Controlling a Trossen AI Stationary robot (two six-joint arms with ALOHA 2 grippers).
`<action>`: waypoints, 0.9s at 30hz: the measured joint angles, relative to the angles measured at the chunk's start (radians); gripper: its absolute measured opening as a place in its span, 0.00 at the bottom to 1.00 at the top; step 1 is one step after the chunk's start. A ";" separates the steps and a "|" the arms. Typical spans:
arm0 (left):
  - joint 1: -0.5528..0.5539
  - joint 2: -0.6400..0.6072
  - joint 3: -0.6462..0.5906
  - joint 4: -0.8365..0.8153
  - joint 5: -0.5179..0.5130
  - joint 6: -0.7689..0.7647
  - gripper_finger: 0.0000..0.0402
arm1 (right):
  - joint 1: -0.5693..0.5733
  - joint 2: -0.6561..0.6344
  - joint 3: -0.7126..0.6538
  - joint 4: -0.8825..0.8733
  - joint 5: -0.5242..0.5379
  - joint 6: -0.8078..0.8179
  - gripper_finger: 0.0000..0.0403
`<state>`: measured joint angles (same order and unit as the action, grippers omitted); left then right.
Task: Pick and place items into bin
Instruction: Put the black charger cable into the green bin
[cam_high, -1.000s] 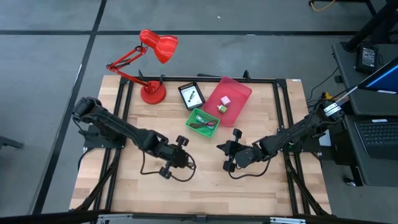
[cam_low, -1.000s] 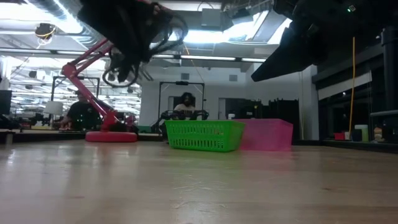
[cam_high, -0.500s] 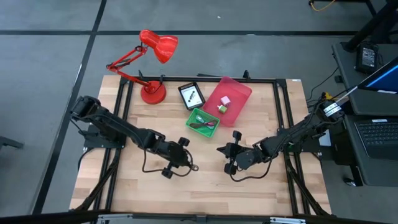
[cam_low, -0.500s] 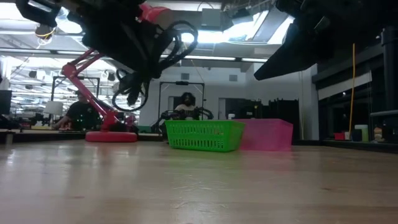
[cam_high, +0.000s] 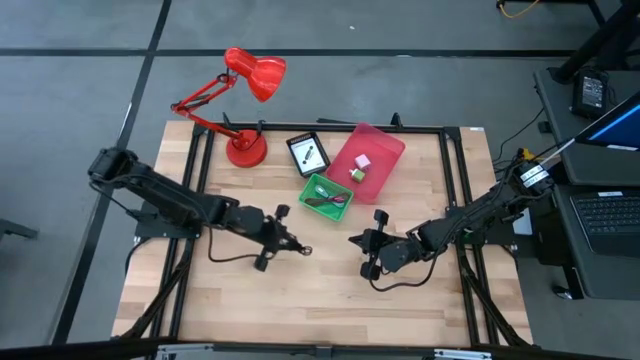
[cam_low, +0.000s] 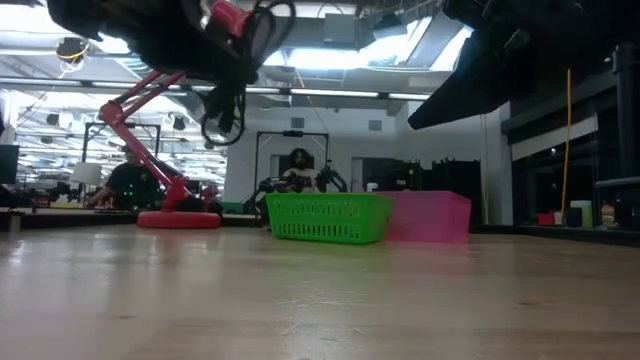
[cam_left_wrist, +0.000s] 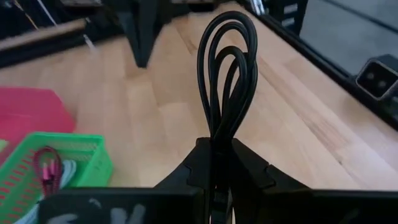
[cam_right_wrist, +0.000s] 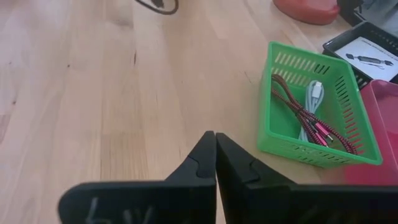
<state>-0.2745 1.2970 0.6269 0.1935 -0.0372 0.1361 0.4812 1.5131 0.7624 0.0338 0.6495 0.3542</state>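
Observation:
My left gripper (cam_high: 283, 242) hovers over the table's middle, left of centre, shut on a coiled black cable (cam_left_wrist: 227, 68). In the low view the cable (cam_low: 222, 118) hangs high above the wood. My right gripper (cam_high: 364, 252) hovers shut and empty right of centre, its fingers (cam_right_wrist: 216, 149) pointing left, past the green bin (cam_right_wrist: 314, 118). A maroon cable (cam_right_wrist: 305, 115) and a white one lie in that bin. The pink bin (cam_high: 366, 158) holds a pink cube (cam_high: 362, 160) and a green roll (cam_high: 355, 175). A white card lies in a black tray (cam_high: 308, 152). My left gripper pinches the black cable between its two fingers at the gathered end of the coil (cam_left_wrist: 217, 144), several strands together. The fingers come from the table's left, roughly level. The loops (cam_left_wrist: 227, 56) stick out past the fingertips, and the whole coil is lifted clear of the table.
A red desk lamp (cam_high: 245, 100) stands at the far left corner, its base (cam_low: 180, 218) on the wood. The bins and the tray sit together at the far middle. Bare wood spreads over the table's near half. People sit in the room behind the table.
My left gripper, still shut on the black cable, dipped and then rose again, drawing back a little toward the table's left and far side. The cable stayed lifted clear and swung with it. My right arm kept still.

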 joint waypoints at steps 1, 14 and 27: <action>0.004 -0.013 -0.019 0.026 -0.005 0.000 0.07 | 0.000 0.000 0.000 0.000 0.000 0.000 0.00; 0.106 -0.191 -0.209 0.294 -0.067 0.030 0.07 | 0.000 0.000 0.000 -0.010 0.000 0.001 0.00; 0.122 -0.223 -0.308 0.500 -0.135 -0.063 0.07 | 0.000 0.000 0.000 -0.012 0.001 0.003 0.00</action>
<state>-0.1520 1.0740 0.3187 0.6933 -0.1726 0.0727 0.4812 1.5133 0.7624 0.0221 0.6502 0.3569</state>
